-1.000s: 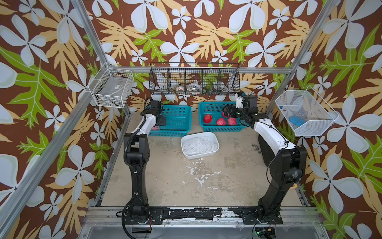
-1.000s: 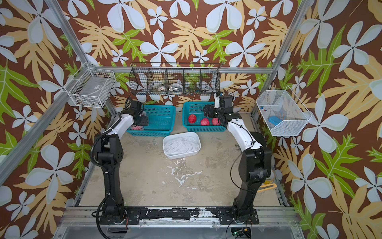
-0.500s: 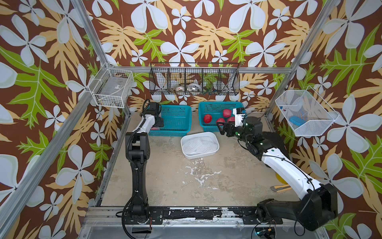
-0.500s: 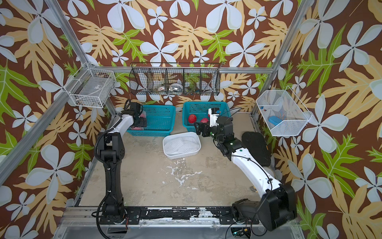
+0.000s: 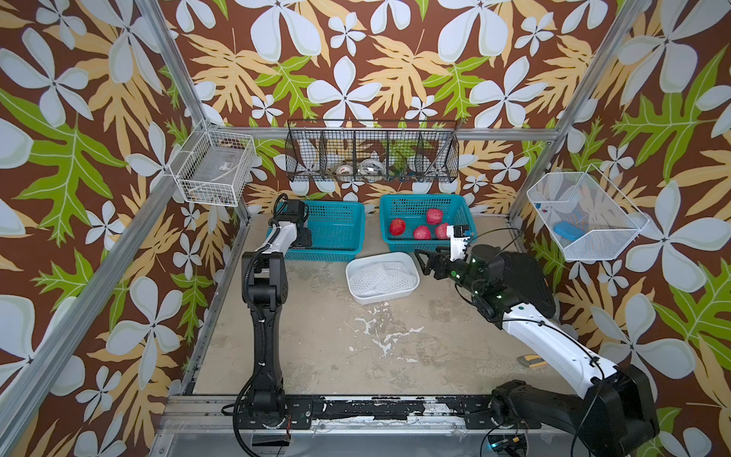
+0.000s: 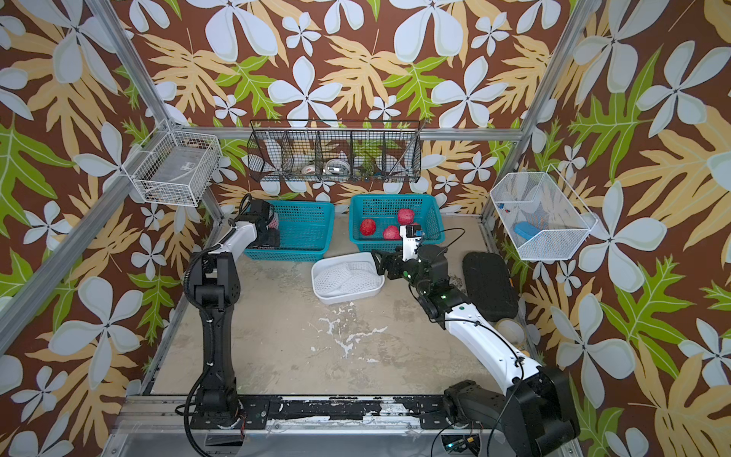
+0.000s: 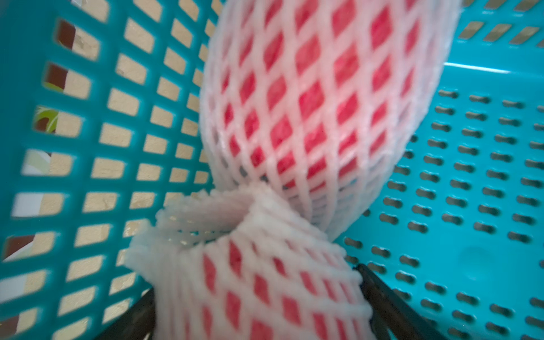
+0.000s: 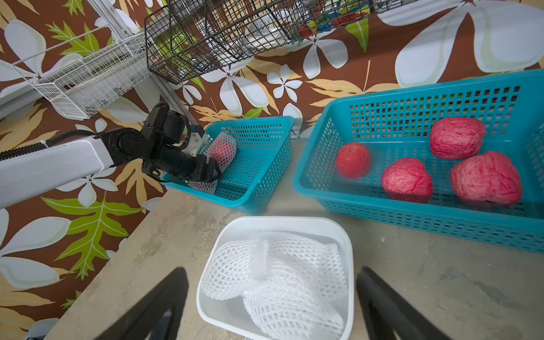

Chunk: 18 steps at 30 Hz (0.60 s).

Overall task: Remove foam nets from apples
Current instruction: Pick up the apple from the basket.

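Left gripper (image 7: 256, 279) straddled a netted apple (image 7: 265, 303) in the far left teal basket (image 7: 471, 176), clamped or not unclear; right gripper (image 8: 272, 270) gaped empty over the white tub (image 8: 282, 222). Foam net (image 7: 206, 212) likely soft, stretchy, light: pinch its bunched end

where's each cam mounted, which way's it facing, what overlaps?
Top views: high over the front rail, looking down toward the back wall; left arm and right arm whole.
Left wrist: low in the left teal basket, facing two netted apples; its jaws flank the nearer.
Right wrist: above the table, facing the white tub of foam nets; its open jaws frame it.
Shared: right wrist and both top views show bare apples in the right teal basket.
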### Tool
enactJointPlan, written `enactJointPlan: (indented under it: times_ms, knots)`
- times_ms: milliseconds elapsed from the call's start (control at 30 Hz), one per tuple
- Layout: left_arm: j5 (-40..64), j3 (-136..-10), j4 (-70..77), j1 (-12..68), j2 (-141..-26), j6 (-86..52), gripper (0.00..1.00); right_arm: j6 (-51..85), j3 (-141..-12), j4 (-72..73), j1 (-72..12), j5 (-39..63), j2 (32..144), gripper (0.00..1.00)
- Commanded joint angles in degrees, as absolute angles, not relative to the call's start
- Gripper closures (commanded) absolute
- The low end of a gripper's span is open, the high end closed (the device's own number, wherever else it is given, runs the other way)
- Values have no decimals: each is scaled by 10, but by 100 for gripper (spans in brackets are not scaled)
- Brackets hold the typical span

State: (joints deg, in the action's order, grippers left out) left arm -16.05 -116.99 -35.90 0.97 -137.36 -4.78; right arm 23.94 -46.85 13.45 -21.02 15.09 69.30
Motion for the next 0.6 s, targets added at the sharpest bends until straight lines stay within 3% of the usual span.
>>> enactJointPlan:
  times_ms: [0,300,567]
  knots:
    - [-155,-1165,-353,8,-1368,-41,16,242,-471,151,-211,161,702,8]
    - [-156,-1167,-353,9,-1363,-37,26,245,-482,144,-212,162,722,8]
    - [-152,-1168,-353,9,-1355,-33,26,246,-489,139,-211,166,737,8]
